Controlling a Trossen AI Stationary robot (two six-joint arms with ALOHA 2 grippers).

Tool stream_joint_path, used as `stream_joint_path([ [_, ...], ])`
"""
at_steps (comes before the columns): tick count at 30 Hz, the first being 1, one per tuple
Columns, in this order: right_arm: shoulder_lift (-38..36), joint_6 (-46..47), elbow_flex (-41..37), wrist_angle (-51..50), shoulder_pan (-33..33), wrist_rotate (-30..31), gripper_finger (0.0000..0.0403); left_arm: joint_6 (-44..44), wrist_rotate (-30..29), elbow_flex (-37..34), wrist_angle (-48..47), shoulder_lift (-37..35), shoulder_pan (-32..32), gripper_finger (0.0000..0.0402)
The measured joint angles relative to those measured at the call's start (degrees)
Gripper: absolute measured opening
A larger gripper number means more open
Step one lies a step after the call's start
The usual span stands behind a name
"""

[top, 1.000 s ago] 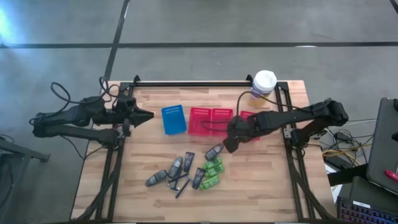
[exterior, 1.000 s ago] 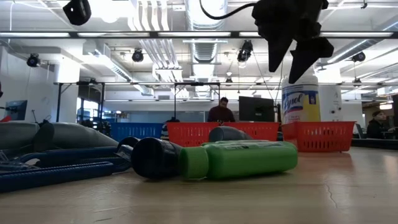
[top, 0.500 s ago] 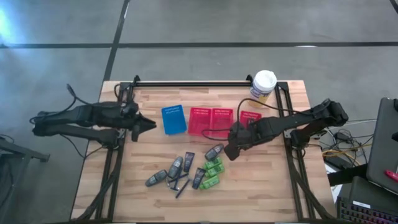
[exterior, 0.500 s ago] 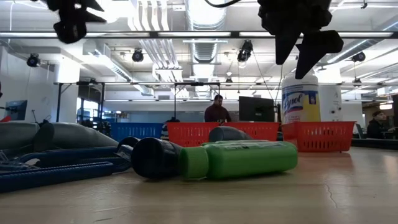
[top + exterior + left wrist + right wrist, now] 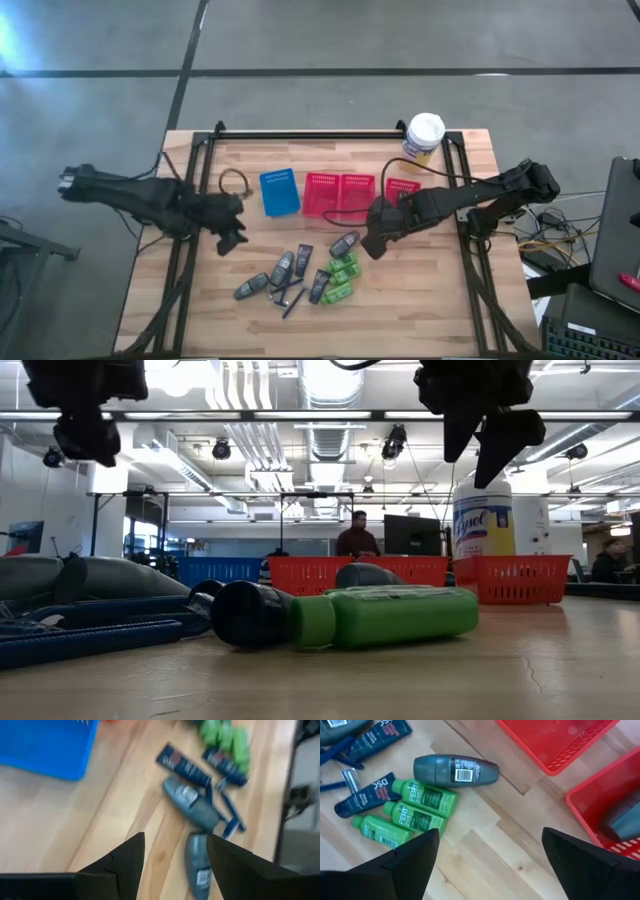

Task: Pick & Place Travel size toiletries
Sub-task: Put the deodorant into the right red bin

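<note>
Two claws hang open and empty over the table. The left claw (image 5: 232, 222) has swung in from the table's left edge, where it pointed at the blue basket (image 5: 279, 192), and now hangs over bare wood at that basket's near-left corner, its nose turned toward the toiletries; its fingers, closer together a second ago, now stand apart with nothing between them. I read that as the left arm joining the picking. The right claw (image 5: 372, 236) has eased down from the red baskets (image 5: 338, 193) and widened a touch; it grips nothing.

From the left claw outward: its wrist view shows grey tubes (image 5: 192, 804) and a blue razor (image 5: 231, 815) ahead of the fingers (image 5: 129, 859), near but apart from them, the blue basket off to one side. From the right claw outward: a grey roll-on (image 5: 455, 770) lies just beyond the fingers (image 5: 415, 856), three green bottles (image 5: 415, 805) side by side next to it, dark tubes beyond those, all loose on the wood. A red basket (image 5: 600, 815) on the other side already holds something grey. The pile sits between the claws, nearer the right one.
</note>
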Motion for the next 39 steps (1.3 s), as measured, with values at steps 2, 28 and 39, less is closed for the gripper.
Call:
stream_joint_path([
  [2,0.0,-1.14,0.0,-0.82,0.0,-0.2,0.0354,0.19,-1.11,0.0,-0.31,2.3,-4.38,0.0216],
  [28,-0.02,-9.22,-0.01,-2.88,2.75,2.12,0.0362,-33.78,-11.65,0.0,13.6,32.25,-37.1,0.0216],
  [39,-0.02,-9.58,-0.22,-2.72,2.78,3.4,0.0363,-33.46,-15.7,0.0,14.63,38.79,-38.25,0.0258],
])
